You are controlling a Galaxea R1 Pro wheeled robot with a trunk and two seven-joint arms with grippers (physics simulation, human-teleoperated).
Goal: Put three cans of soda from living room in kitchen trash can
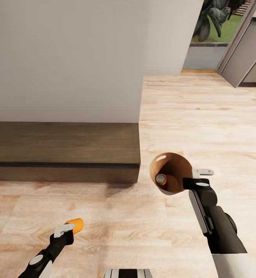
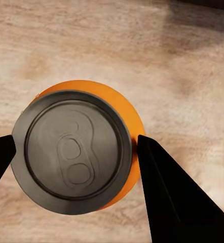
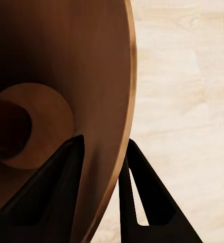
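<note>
In the head view, the left gripper [image 1: 66, 228] sits low at the left over the light wood floor [image 1: 205, 116], clamped on an orange soda can [image 1: 76, 225] that sticks out past its pale fingertips. At the right, the right gripper [image 1: 197, 178] pinches the rim of the bin [image 1: 174, 162], which is held tipped so its tan inside faces the camera. A second soda can [image 1: 161, 179] lies inside the bin, its grey top showing. An oval handle hole [image 1: 161, 157] pierces the bin wall near the rim. A dark wooden bench [image 1: 62, 148] runs along the pale wall [image 1: 66, 58] ahead, and a doorway [image 1: 213, 34] with greenery beyond it opens at the far right.

In the left wrist view, the held can [image 2: 76, 152] is seen end-on, its grey top with the pull tab facing the camera, orange side showing behind. Two black fingers [image 2: 168, 192] press against its sides, above the wood floor [image 2: 142, 50].

In the right wrist view, the bin wall [image 3: 107, 101] runs between the two black fingers [image 3: 142, 202], one inside the bin and one outside, closed on the rim. Deep in the shadowed inside, a dark rounded shape, probably the can [image 3: 8, 126], rests against the round bottom [image 3: 46, 121].
</note>
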